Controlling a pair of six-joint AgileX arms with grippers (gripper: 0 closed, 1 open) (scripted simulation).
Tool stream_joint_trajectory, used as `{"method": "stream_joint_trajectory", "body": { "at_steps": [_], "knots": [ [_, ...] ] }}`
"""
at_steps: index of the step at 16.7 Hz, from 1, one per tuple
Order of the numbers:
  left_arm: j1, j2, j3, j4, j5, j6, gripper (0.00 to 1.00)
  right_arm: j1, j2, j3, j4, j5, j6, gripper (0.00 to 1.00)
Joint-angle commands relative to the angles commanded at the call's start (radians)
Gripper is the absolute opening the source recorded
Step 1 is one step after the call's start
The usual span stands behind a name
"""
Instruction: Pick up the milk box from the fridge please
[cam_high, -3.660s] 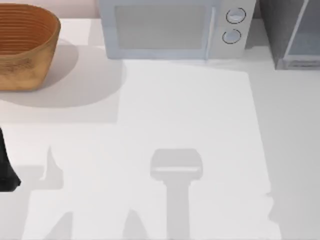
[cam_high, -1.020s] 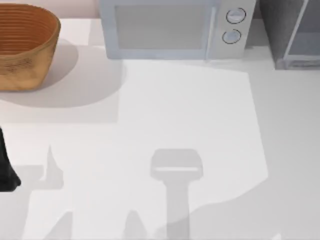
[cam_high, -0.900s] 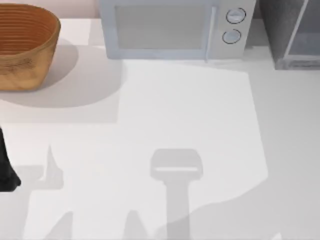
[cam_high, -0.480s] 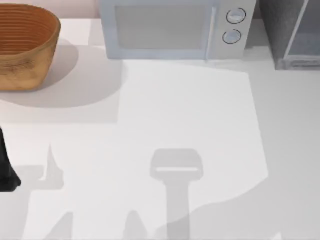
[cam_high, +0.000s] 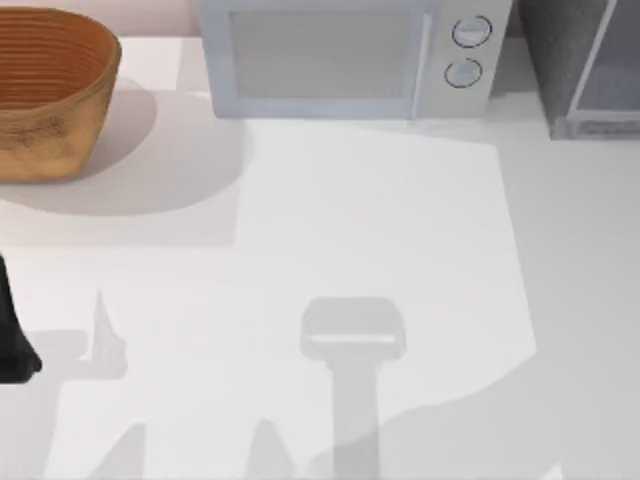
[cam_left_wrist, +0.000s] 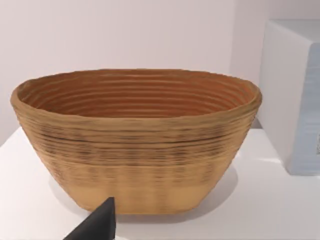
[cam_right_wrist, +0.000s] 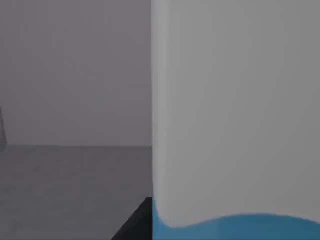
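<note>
The milk box (cam_right_wrist: 235, 115) stands very close in the right wrist view, a white face with a light blue band (cam_right_wrist: 235, 229) along its low edge. Grey fridge walls and floor (cam_right_wrist: 70, 170) lie around it. A dark piece of my right gripper (cam_right_wrist: 134, 222) shows beside the box's edge; whether it touches the box is unclear. In the top view the fridge (cam_high: 560, 50) is at the back right, dark grey and speckled, with a pale door panel (cam_high: 612, 75) in a silver frame. My left arm (cam_high: 10, 340) is parked at the table's left edge.
A woven brown basket (cam_high: 45, 90) (cam_left_wrist: 135, 140) sits at the back left. A white microwave (cam_high: 340, 55) with two round dials (cam_high: 470, 32) stands at the back middle, and its side (cam_left_wrist: 295, 95) shows next to the basket. Arm shadows lie across the white table (cam_high: 380, 220).
Since the oldest frame a broad shadow has spread over the table's front right. Over the last second nothing has visibly moved.
</note>
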Motion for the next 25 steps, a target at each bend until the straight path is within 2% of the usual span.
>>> {"method": "stream_joint_trajectory", "body": {
  "at_steps": [6, 13, 19, 25],
  "knots": [
    [0.000, 0.000, 0.000, 0.000, 0.000, 0.000, 1.00, -0.003, -0.005, 0.000, -0.003, 0.000, 0.001, 0.00],
    [0.000, 0.000, 0.000, 0.000, 0.000, 0.000, 1.00, -0.003, -0.120, 0.026, -0.150, -0.002, 0.003, 0.00],
    [0.000, 0.000, 0.000, 0.000, 0.000, 0.000, 1.00, -0.002, -0.132, 0.026, -0.161, -0.004, 0.004, 0.00],
    [0.000, 0.000, 0.000, 0.000, 0.000, 0.000, 1.00, -0.034, -0.271, -0.194, -0.083, -0.053, 0.004, 0.00]
  ]
}}
